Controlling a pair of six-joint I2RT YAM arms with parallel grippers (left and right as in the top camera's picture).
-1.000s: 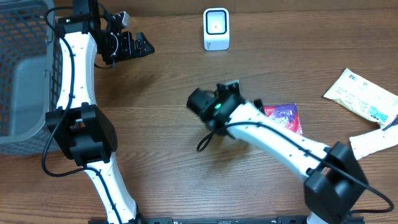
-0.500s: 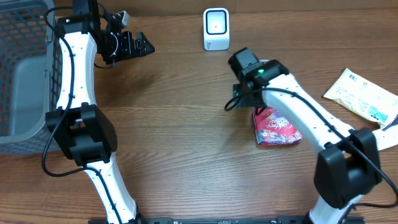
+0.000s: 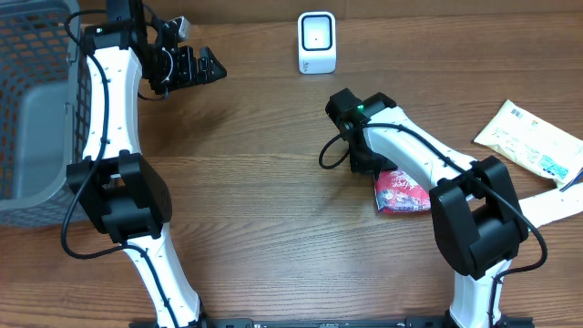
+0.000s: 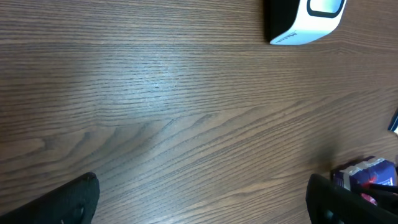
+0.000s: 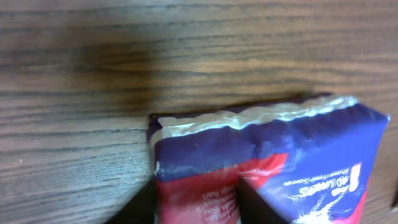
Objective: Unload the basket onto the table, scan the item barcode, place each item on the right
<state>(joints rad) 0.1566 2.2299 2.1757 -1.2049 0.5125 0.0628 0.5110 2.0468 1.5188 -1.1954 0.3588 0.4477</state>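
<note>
The item is a red and blue packet of liners lying flat on the wooden table, right of centre. My right gripper (image 3: 369,164) is at its left end. In the right wrist view the two dark fingers (image 5: 140,208) are closing on a red fold of the packet (image 5: 280,155), so the gripper (image 5: 196,205) is not yet shut on it. No barcode shows on the visible faces. The white scanner (image 3: 316,42) stands at the back middle, also visible in the left wrist view (image 4: 305,18). My left gripper (image 3: 202,68) hovers open at the back left, its jaws (image 4: 199,205) wide over bare wood.
A grey mesh basket (image 3: 27,109) fills the left edge. A yellow and white packet (image 3: 528,137) and another white packet (image 3: 551,205) lie at the far right. The liner packet's corner (image 4: 367,177) shows at the left wrist view's lower right.
My right arm swung from left of the packet round to its left end and lowered there, and its jaws began closing on the packet's fold. The packet shifted slightly. The left arm stayed still.
</note>
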